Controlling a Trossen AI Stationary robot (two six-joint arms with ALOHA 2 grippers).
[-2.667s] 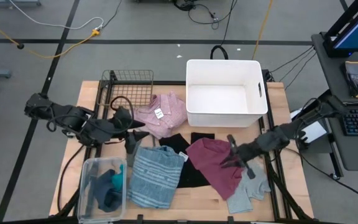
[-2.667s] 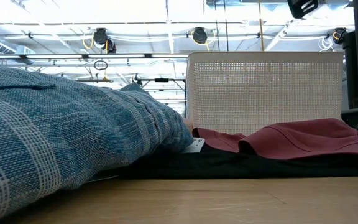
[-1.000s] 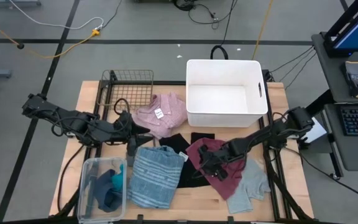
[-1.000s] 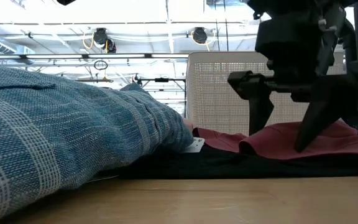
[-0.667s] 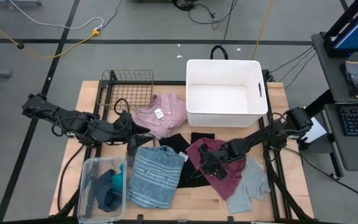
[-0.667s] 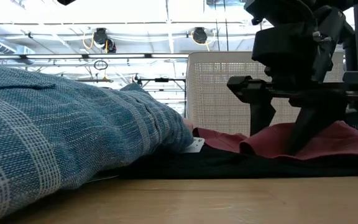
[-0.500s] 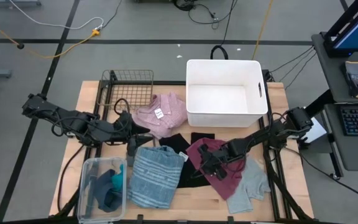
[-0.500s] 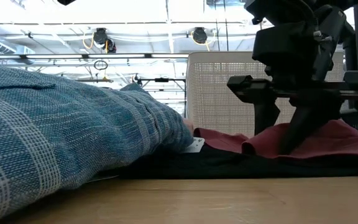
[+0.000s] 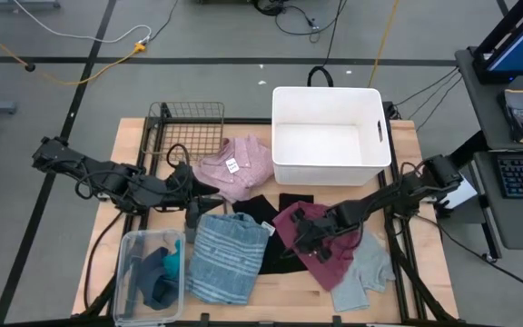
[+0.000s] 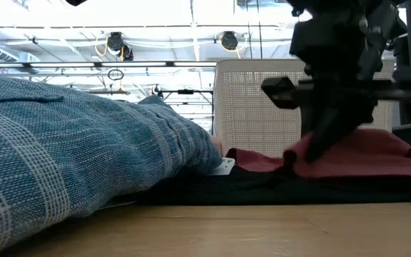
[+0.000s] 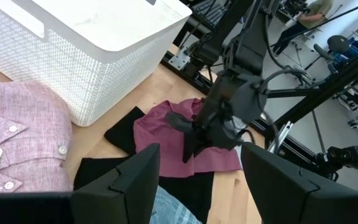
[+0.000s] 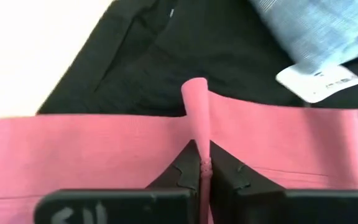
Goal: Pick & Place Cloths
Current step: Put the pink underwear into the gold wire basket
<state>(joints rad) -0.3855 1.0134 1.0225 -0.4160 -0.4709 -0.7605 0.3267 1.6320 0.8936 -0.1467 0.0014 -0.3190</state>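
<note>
Right gripper (image 9: 300, 238) is down on the maroon cloth (image 9: 325, 243), fingers (image 12: 185, 167) clenched on a raised pinch of fabric near its edge. In the right wrist view the fold stands up as a thin ridge between the two pads, so I read this as a real grip rather than a miss.

The maroon cloth lies toward the worktop's (image 9: 289, 298) front right, partly over the black cloth (image 9: 271, 252), in front of the white basket (image 9: 330, 136) at the back edge. I take the basket as the destination.

Left gripper (image 9: 209, 194) hangs over the worktop's left-middle beside the pink shirt (image 9: 239, 165); its fingers (image 11: 120, 180) stand apart with nothing between them.

Handling judgement: the cloth is light, limp and thin. It should trail and unfold when lifted, and it may drag the black cloth beneath it. A pinch near one edge means most of the fabric will hang low, so I would lift high to clear the basket rim. Slip risk seems small if the fold stays thick in the pads.

The blue striped cloth (image 9: 227, 258) sits at the front, left of centre.
</note>
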